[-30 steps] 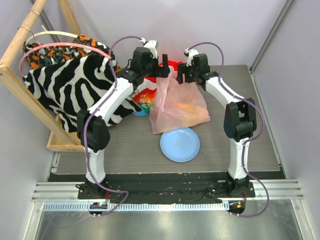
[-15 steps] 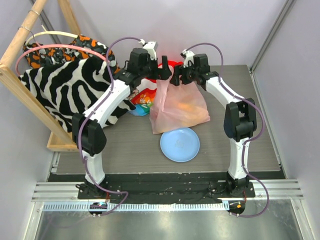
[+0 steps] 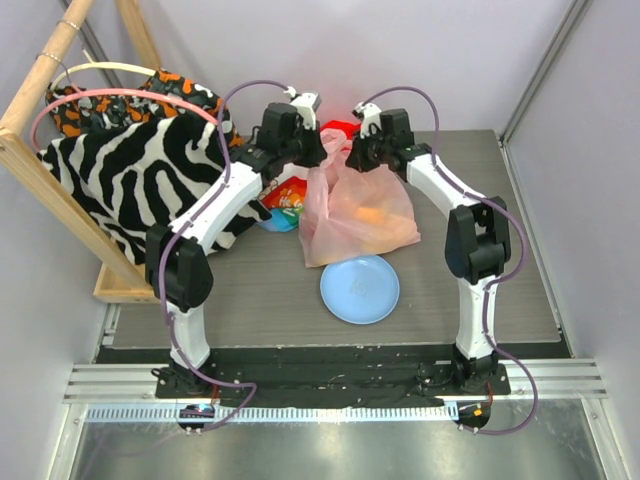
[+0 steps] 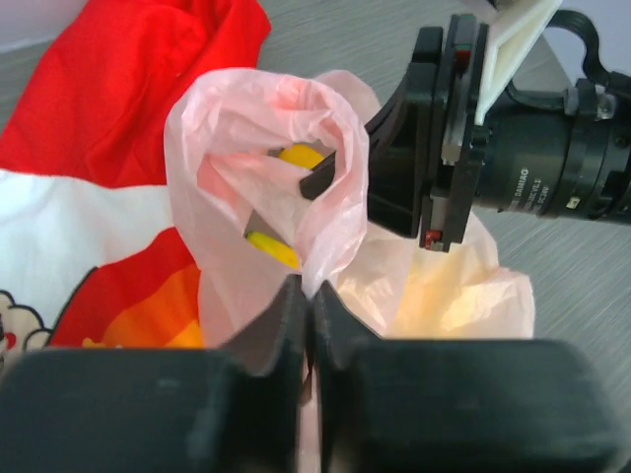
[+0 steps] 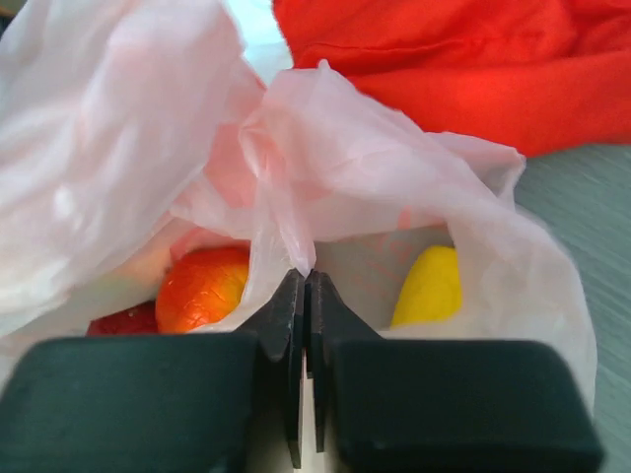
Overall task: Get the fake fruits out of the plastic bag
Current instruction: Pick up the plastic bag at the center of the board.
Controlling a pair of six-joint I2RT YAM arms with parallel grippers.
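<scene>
The pink translucent plastic bag (image 3: 358,212) lies at the back middle of the table, its top lifted between my two grippers. My left gripper (image 3: 322,150) is shut on a fold of the bag's rim (image 4: 258,138); the film is pinched between its jaws (image 4: 306,291). My right gripper (image 3: 352,156) is shut on the opposite edge of the rim (image 5: 305,281). Inside the bag I see fake fruits: an orange-red one (image 5: 202,288), a yellow one (image 5: 429,286), a bit of a red one (image 5: 123,321). Yellow pieces (image 4: 272,246) show through the mouth.
A light-blue plate (image 3: 359,289) lies in front of the bag. A red cloth (image 3: 343,128) sits behind it and a rainbow-striped cloth (image 3: 285,200) to its left. A zebra-print cloth (image 3: 130,180) hangs over a wooden rack (image 3: 35,165) at far left.
Both grippers have moved in toward the bag's top and shut on its rim; a second ago both stood open beside it.
</scene>
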